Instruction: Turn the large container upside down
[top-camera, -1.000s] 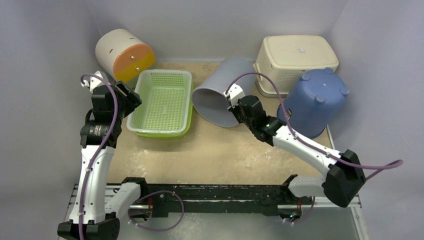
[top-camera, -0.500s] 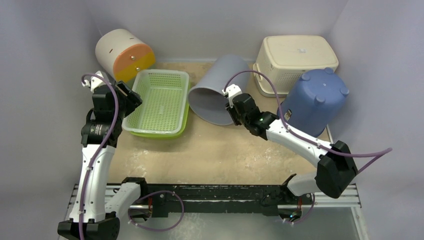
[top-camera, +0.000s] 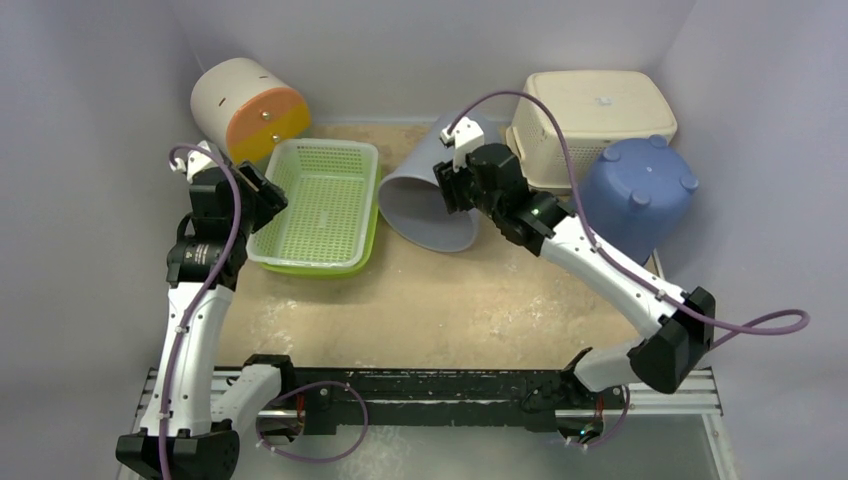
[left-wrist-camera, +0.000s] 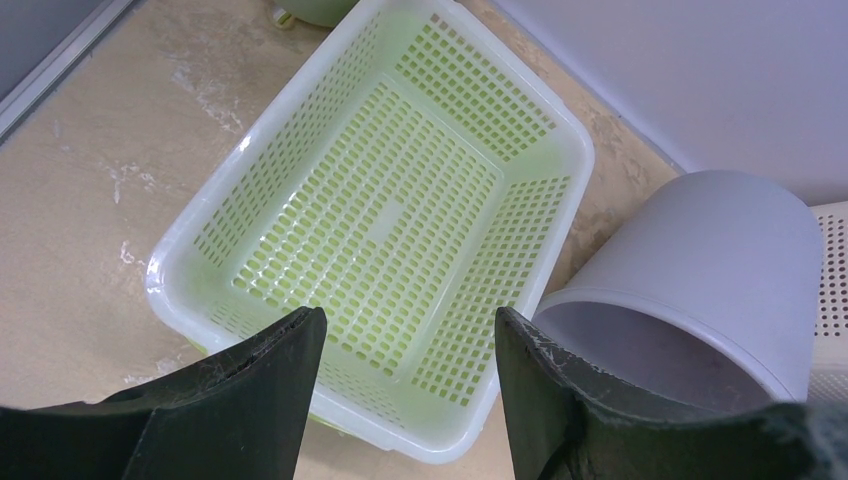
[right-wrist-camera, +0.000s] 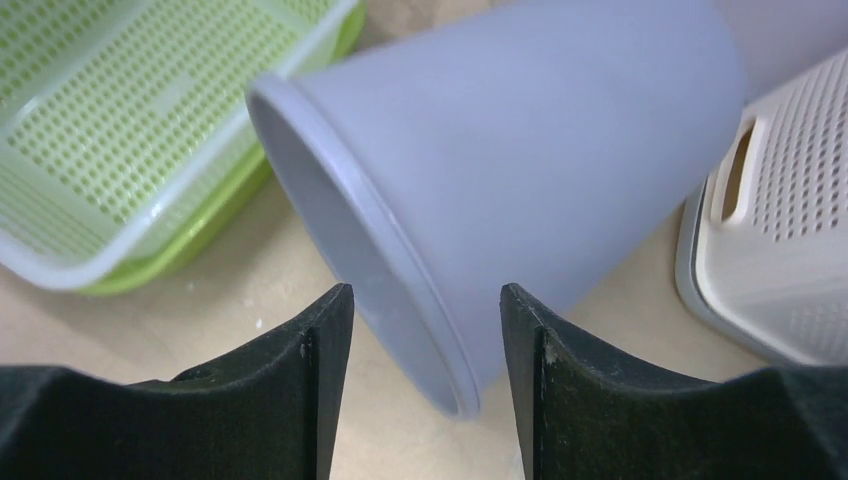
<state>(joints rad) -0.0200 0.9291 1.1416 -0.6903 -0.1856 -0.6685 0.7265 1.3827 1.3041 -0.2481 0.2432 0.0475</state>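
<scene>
The large container, a grey bucket (top-camera: 425, 205), lies on its side at mid-table with its mouth toward the front left; it also shows in the left wrist view (left-wrist-camera: 705, 265) and the right wrist view (right-wrist-camera: 520, 140). My right gripper (top-camera: 447, 187) hovers open over its rim. In the right wrist view the gripper (right-wrist-camera: 425, 295) frames the lower rim between its fingers without touching it. My left gripper (top-camera: 272, 200) is open and empty over the near left corner of a green mesh basket (top-camera: 320, 200), seen in the left wrist view (left-wrist-camera: 408, 320).
The green basket (left-wrist-camera: 380, 220) touches the bucket's left side. A cream perforated basket (top-camera: 590, 110) sits upside down at the back right, with a blue bucket (top-camera: 637, 195) bottom-up in front of it. A white-and-orange drum (top-camera: 245, 105) lies at the back left.
My right gripper has opened, let go of the grey bucket's rim and lifted toward the back. The bucket has shifted slightly left. The left arm has barely moved.
</scene>
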